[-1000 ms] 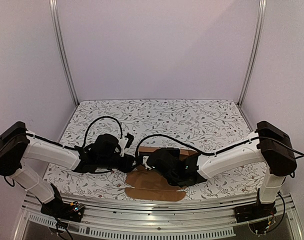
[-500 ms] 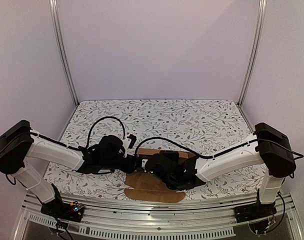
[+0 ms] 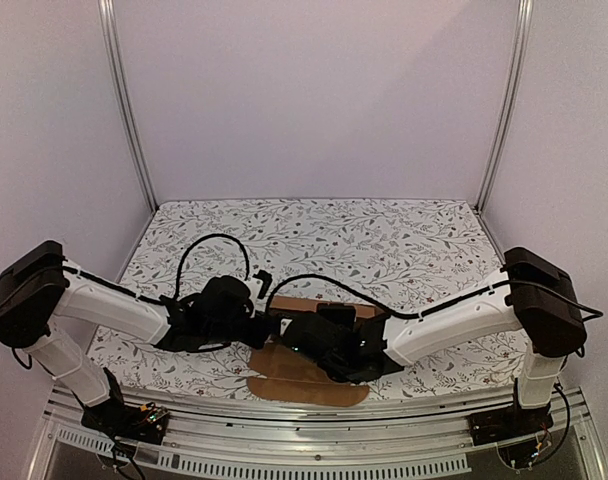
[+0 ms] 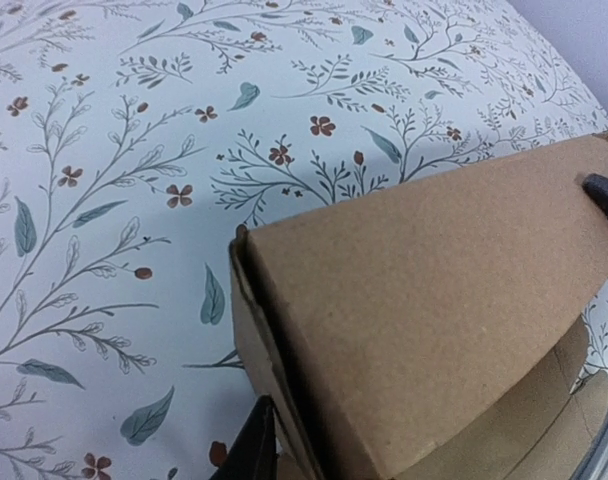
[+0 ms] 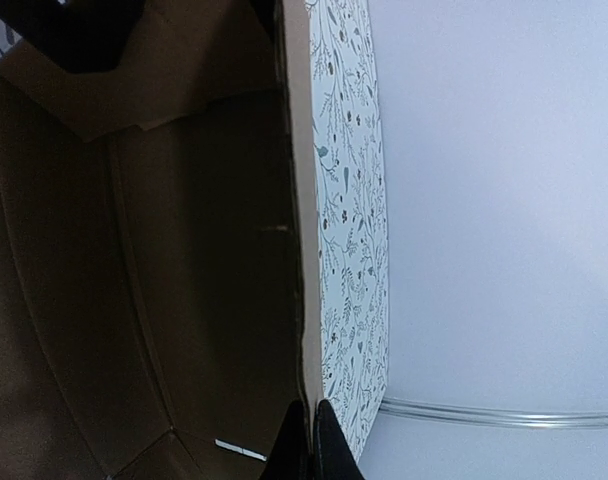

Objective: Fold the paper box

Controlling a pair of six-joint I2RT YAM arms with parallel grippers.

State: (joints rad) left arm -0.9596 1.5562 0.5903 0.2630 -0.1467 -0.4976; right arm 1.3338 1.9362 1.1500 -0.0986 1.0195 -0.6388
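Observation:
The paper box [image 3: 306, 377] is brown cardboard, partly folded, near the table's front edge between both arms. In the left wrist view its raised end [image 4: 434, 300] fills the lower right. My left gripper [image 3: 261, 326] stands at the box's left end. Its jaws are only a little apart around that end, and one dark finger [image 4: 252, 450] lies beside the side wall. My right gripper [image 5: 312, 445] is shut on the edge of an upright cardboard wall [image 5: 296, 200], with the dark inside of the box to its left. From above, the right gripper [image 3: 292, 338] sits over the box.
The table [image 3: 384, 240] has a floral cloth. Metal frame posts [image 3: 124, 100] stand at the back corners and a rail [image 3: 304, 425] runs along the front edge. Black cables [image 3: 209, 240] loop over both arms.
Both grippers have barely moved over the box. The right arm has shifted slightly left and the left gripper has barely moved at the box's end.

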